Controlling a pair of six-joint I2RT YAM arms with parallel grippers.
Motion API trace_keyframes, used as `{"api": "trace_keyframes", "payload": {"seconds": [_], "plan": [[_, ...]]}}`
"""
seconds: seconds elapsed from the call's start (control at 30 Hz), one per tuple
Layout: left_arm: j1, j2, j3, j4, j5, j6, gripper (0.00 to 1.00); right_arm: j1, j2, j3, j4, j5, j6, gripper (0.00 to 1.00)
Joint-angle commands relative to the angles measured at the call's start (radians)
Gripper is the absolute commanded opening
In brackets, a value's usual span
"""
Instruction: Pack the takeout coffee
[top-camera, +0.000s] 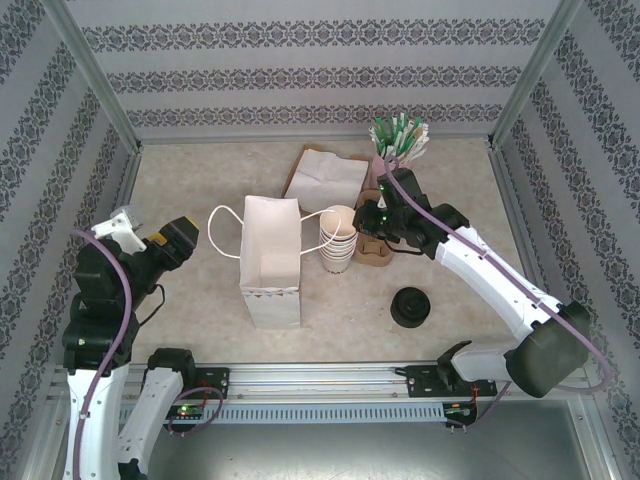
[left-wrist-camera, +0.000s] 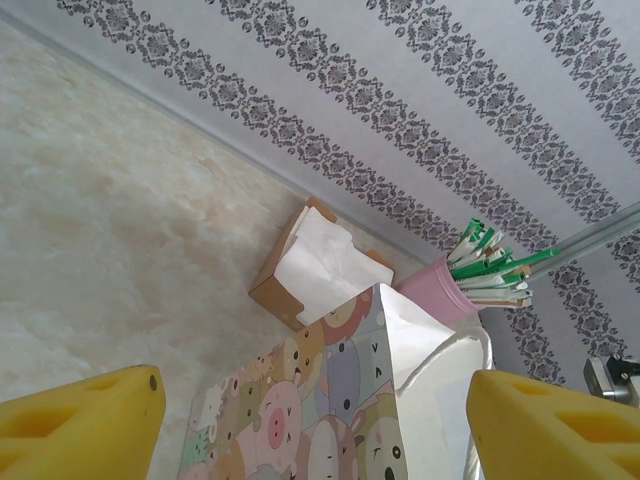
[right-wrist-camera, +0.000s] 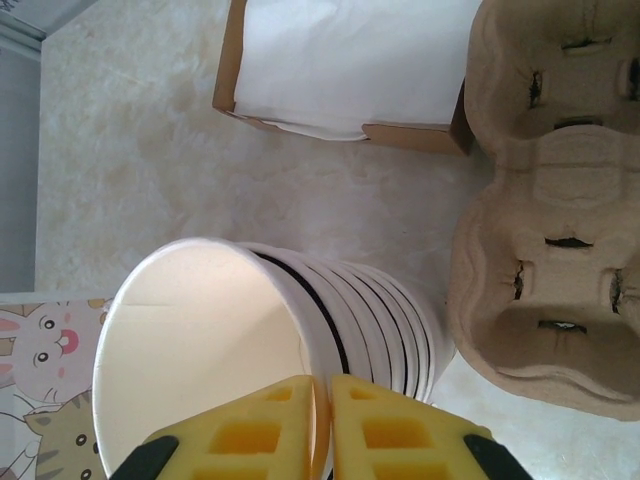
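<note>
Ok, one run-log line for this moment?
right gripper: shut on top cup rim | left gripper: open, empty | bag: upright, open

Top: overhead, whole worktop (top-camera: 200, 180). Left wrist: high, facing back wall (left-wrist-camera: 450, 90). Right wrist: close over cup stack (right-wrist-camera: 200, 340). Napkin box (top-camera: 325, 178) shared.

The left side of the counter (top-camera: 190, 180) lies bare from front edge to back wall, as far as the upright bag (top-camera: 268, 262), whose mouth stands open from above. Right of the bag things crowd: cups (top-camera: 337, 240) just beside it, the carrier (top-camera: 372, 250) next to them, the napkin box (top-camera: 325, 177) behind and the straw pot (top-camera: 398, 140) at the back. The right gripper (right-wrist-camera: 328, 400) sits on the cups' rim, its arm slanting over that side, and bare counter rings the black lids (top-camera: 411, 306) near the front.
</note>
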Motion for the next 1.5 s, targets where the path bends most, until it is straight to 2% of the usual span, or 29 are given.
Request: {"api": "trace_keyframes", "payload": {"seconds": [0.0, 0.5, 1.03, 1.27, 1.47], "plan": [[0.010, -0.003, 0.020, -0.023, -0.003, 0.019, 0.80, 0.014, 0.001, 0.038, -0.015, 0.024, -0.002, 0.11], [0.009, -0.024, -0.012, -0.008, -0.048, 0.009, 0.79, 0.016, -0.034, 0.118, -0.042, 0.048, -0.013, 0.00], [0.009, -0.098, -0.062, 0.043, -0.141, -0.022, 0.80, -0.016, -0.158, 0.221, -0.064, 0.144, 0.013, 0.00], [0.009, -0.151, -0.116, 0.060, -0.217, -0.057, 0.80, -0.024, -0.270, 0.285, -0.220, 0.247, -0.031, 0.00], [0.010, -0.160, -0.166, 0.064, -0.215, -0.086, 0.80, -0.025, -0.371, 0.259, -0.402, 0.296, -0.050, 0.00]]}}
